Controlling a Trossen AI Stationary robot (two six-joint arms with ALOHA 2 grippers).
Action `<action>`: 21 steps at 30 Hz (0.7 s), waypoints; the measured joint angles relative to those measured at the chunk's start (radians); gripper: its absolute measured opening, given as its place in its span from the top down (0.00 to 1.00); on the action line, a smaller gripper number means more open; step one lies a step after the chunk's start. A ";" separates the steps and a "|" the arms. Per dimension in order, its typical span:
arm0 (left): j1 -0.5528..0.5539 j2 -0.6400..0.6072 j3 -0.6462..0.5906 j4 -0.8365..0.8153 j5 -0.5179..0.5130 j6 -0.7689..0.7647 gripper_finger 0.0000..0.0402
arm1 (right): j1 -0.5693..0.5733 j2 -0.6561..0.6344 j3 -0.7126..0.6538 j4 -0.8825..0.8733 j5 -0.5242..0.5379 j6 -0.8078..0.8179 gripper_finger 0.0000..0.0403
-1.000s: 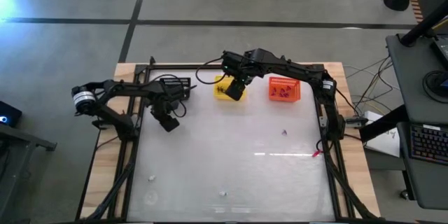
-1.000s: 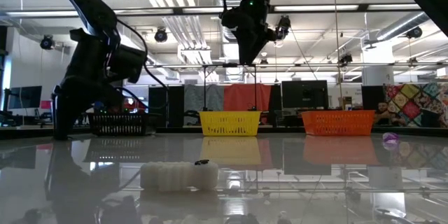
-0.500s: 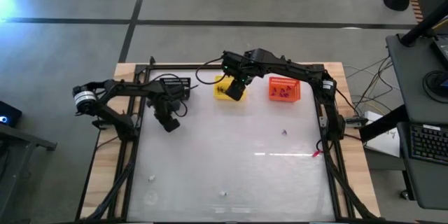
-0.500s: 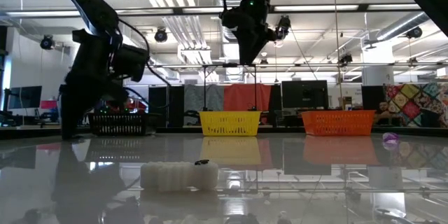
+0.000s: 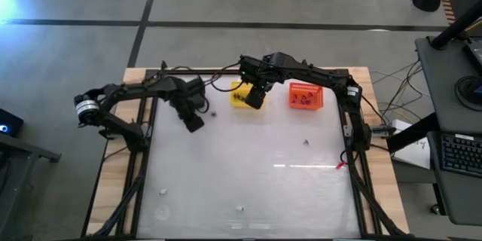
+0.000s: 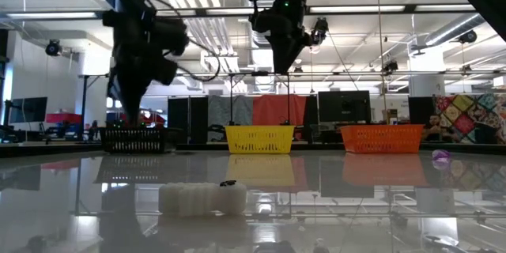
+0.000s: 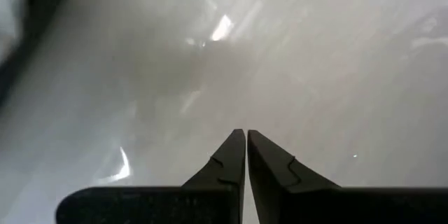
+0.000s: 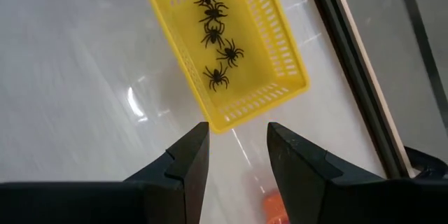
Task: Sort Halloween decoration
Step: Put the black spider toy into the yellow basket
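My left gripper hangs shut above the glossy white table, near its far left; I see nothing between its fingertips. My right gripper stands open above the near edge of the yellow basket, which holds several black spiders. The orange basket holds purple bits. The black basket stands at the far left. A purple bit and white bits lie loose on the table.
The three baskets stand in a row along the far edge. A dark metal frame borders the table. A small red thing lies near the right rail. In the low view a white ridged piece lies close to the near edge.
My left gripper has risen from close above the table and swung toward the far edge and a little toward the right, tipping as it went. My right gripper has stayed over the yellow basket.
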 joint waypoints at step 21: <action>0.000 0.202 0.208 0.224 -0.010 0.091 0.87 | -0.002 0.000 0.000 -0.024 0.002 -0.073 0.65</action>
